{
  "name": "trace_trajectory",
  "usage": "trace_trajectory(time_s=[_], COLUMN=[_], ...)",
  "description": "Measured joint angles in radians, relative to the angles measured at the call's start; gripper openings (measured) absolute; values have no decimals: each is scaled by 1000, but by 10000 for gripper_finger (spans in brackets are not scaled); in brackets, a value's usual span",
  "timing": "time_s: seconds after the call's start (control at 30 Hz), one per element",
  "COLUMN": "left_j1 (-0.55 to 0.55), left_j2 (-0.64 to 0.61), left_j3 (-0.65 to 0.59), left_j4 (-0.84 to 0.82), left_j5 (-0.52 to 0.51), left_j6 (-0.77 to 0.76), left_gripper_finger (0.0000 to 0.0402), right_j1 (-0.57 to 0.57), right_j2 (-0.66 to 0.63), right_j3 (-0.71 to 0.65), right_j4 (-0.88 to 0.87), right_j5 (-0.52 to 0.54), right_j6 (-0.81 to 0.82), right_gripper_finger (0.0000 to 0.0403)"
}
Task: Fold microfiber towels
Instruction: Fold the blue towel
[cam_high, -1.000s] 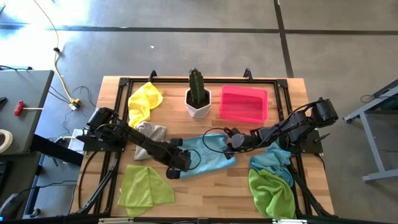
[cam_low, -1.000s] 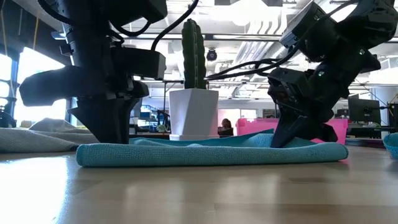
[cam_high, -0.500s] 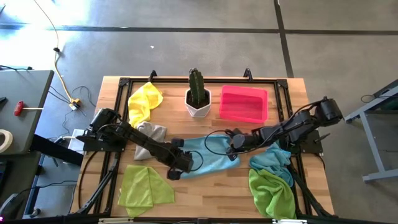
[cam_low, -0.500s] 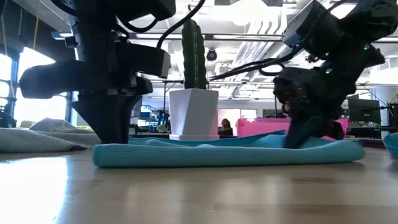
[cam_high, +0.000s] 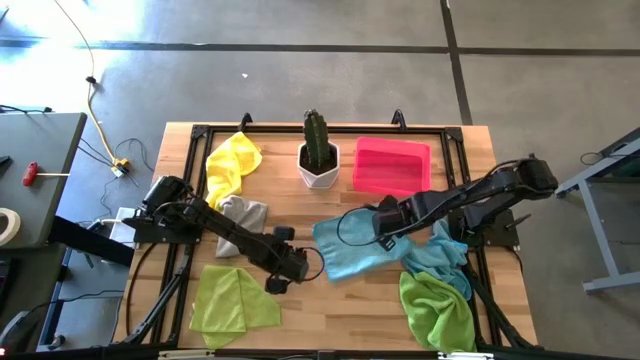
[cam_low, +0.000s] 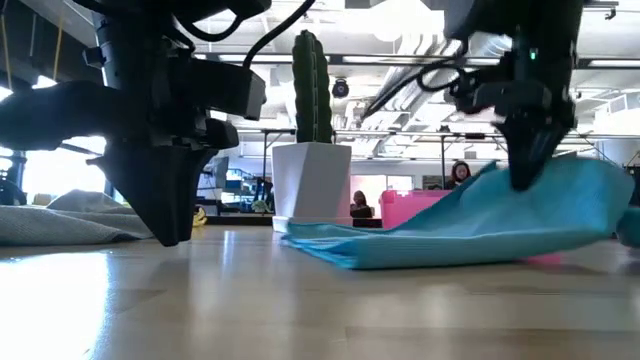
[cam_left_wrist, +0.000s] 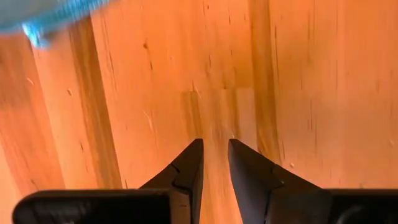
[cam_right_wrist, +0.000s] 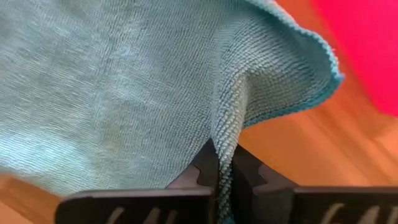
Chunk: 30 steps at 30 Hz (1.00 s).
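Lifted and dragged toward the right since a second ago: light blue towel (cam_high: 355, 250), one edge now raised off the wooden table (cam_high: 340, 310), far edge trailing on the boards. Pinched shut on a fold of that cloth, right gripper (cam_right_wrist: 224, 171), up in the air over the table's middle-right, just in front of the pink tray (cam_high: 392, 166). Left behind by the cloth, left gripper (cam_left_wrist: 214, 163), poised over bare wood near the towel's left edge, fingers (cam_left_wrist: 186, 171) narrowly parted, holding nothing.

Nothing visible inside the pink tray, at the back right. Planted in a white pot (cam_high: 318, 166) beside it, upright green cactus (cam_high: 317, 138).

Stretched left to right across the table, long axis of the light blue towel, slanting upward toward the right gripper in the low view. Bunched at the back left corner, yellow towel (cam_high: 231, 163); crumpled just in front of it, grey towel (cam_high: 240, 215). Laid flat at the front left, lime green towel (cam_high: 233, 301). Heaped at the front right, second light blue towel (cam_high: 440, 262) behind another lime green towel (cam_high: 435, 310).
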Motion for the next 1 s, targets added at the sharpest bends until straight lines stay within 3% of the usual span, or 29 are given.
trace_trajectory(time_s=[0.17, 0.7, 1.0], left_j1=[-4, -7, -80], left_j2=[0, -2, -2], left_j3=[1, 1, 2], left_j4=[-32, -92, -92], left_j5=[1, -13, -61], left_j6=[0, 27, 54], left_gripper_finger=[66, 66, 66], right_j1=[0, 50, 65], right_j2=[43, 369, 523], right_j3=[123, 504, 647], right_j4=[-103, -109, -98], right_j5=[6, -12, 26], right_j6=[19, -61, -80], right_gripper_finger=[0, 0, 0])
